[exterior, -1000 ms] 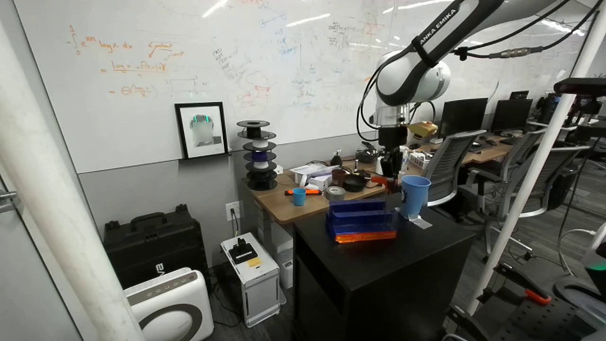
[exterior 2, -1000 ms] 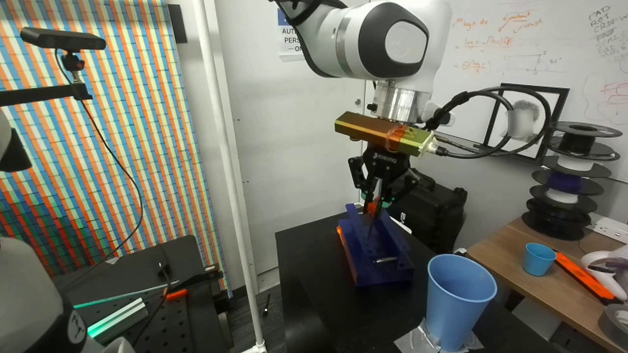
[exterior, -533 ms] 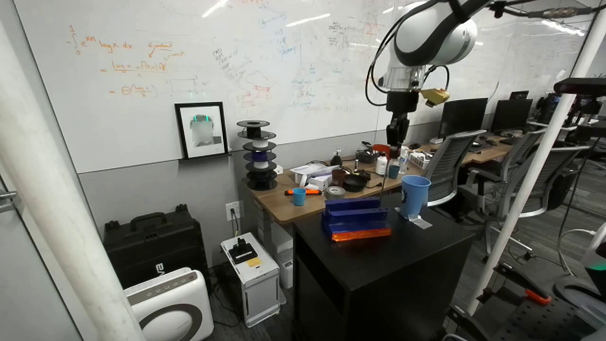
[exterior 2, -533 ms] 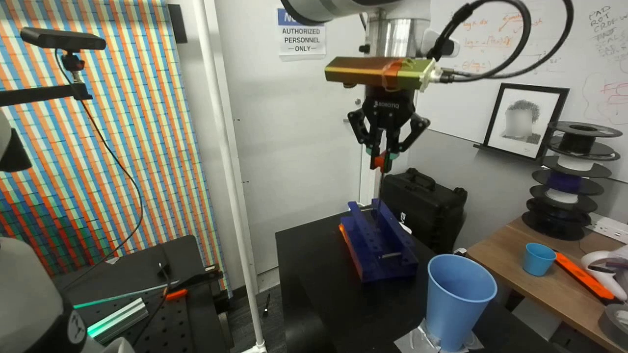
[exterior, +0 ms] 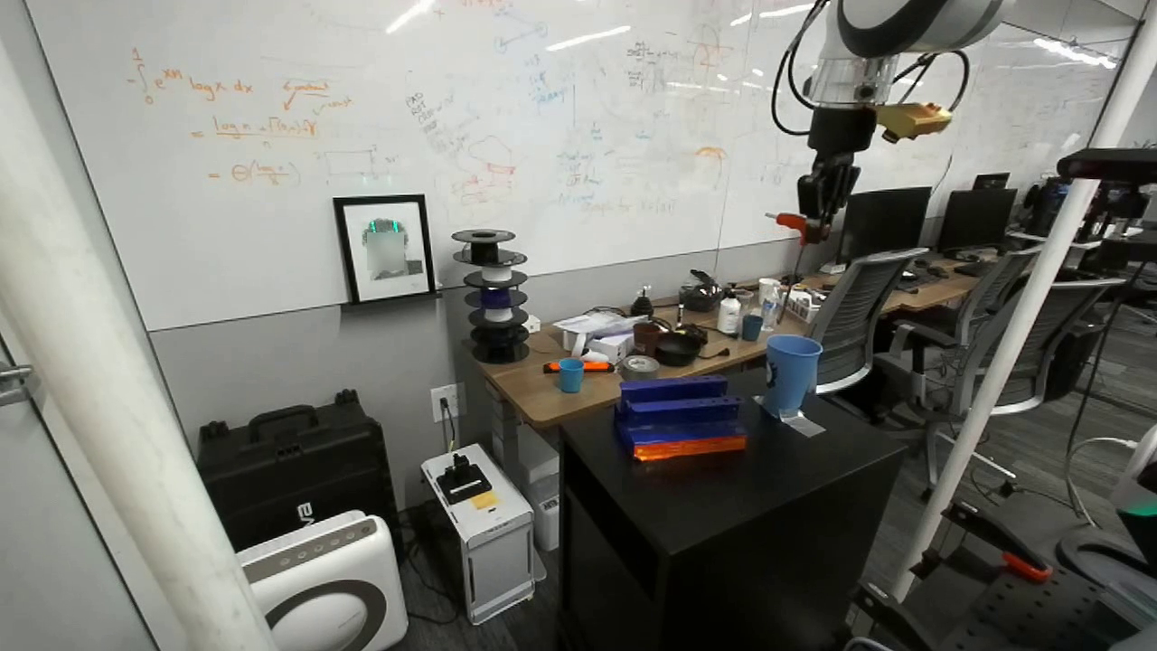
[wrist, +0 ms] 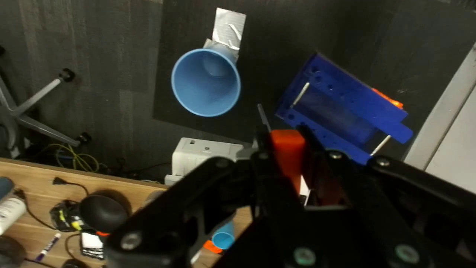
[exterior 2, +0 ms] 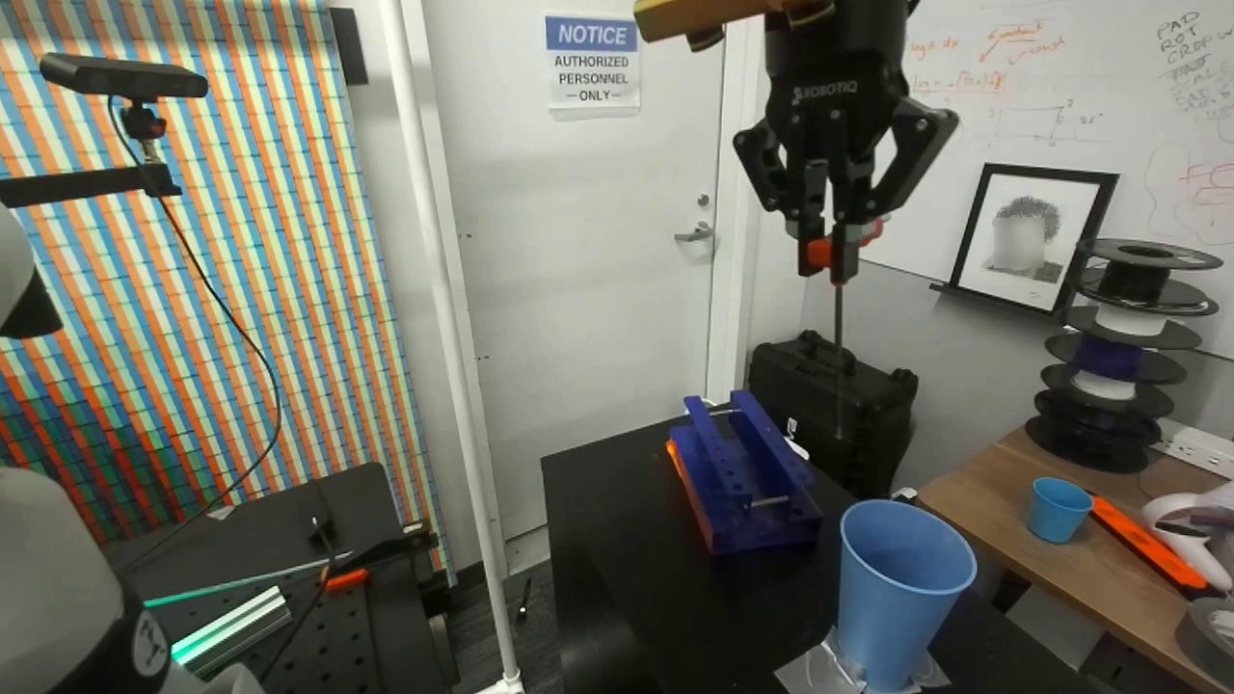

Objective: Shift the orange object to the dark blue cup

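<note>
A tool with an orange handle and a long thin dark shaft is held in my gripper [exterior 2: 827, 260]. The orange handle [exterior 2: 819, 253] sits between the fingertips, and the shaft hangs down, well above the black cabinet top. The handle also shows in the wrist view [wrist: 288, 143]. A large blue cup [exterior 2: 901, 598] stands upright, taped to the cabinet; it shows in both exterior views [exterior: 793, 375]. In the wrist view, the cup [wrist: 206, 83] opens toward the camera, up and left of the fingertips. The dark blue holder [exterior 2: 742, 492] with an orange edge lies beside the cup.
The black cabinet [exterior: 723, 506] carries holder and cup. A wooden desk [exterior: 533, 389] behind holds a small light-blue cup [exterior: 570, 374], a dark teal cup [exterior: 751, 326], tape, a black bowl and boxes. A white pole [exterior 2: 443, 289] stands beside the cabinet.
My gripper has risen from the holder with the orange tool, and its shaft has come out of the holder. It has moved toward the cup side. The holder shifted slightly early on.
</note>
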